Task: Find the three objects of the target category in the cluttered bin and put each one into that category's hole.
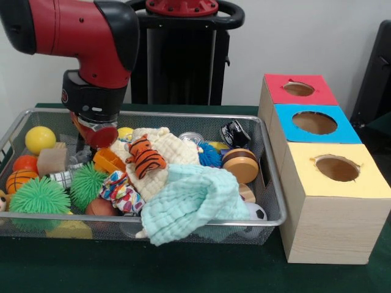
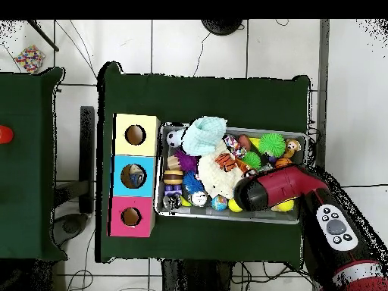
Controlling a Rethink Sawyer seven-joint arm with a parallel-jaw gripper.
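Setting: we see a wire mesh bin [image 1: 272, 183] on a green table [image 1: 183, 268], with three boxes just beside it at its 3 o'clock side in the front view.

Boxes: a red box [image 1: 299, 89], a blue box [image 1: 314, 123] and a yellow box [image 1: 336, 169] stand in a row, each with a round hole in its top.

Arm: the red and black arm [image 1: 85, 36] comes down over the bin's end at 9 o'clock in the front view, the end farthest from the boxes.

Gripper: the gripper [image 1: 98, 135] sits low among the toys; its tips are hidden by the wrist and the clutter, so we cannot tell whether it is wide, narrow or holding anything.

Task's things: we cannot tell which category is the target. The bin holds green spiky balls [image 1: 40, 195], a yellow ball [image 1: 40, 139], a small basketball [image 1: 18, 180], a toy tiger [image 1: 145, 155], a cream cloth [image 1: 162, 159], a mint cloth [image 1: 192, 204] and a wooden yo-yo [image 1: 240, 165].

Key relation: the bin's long axis runs 9 to 3 o'clock in the front view. We judge that anything lifted at the gripper must travel the bin's whole length toward 3 o'clock to reach a hole.

Look of contents: soft cloths overlie the middle, likely hiding some objects.
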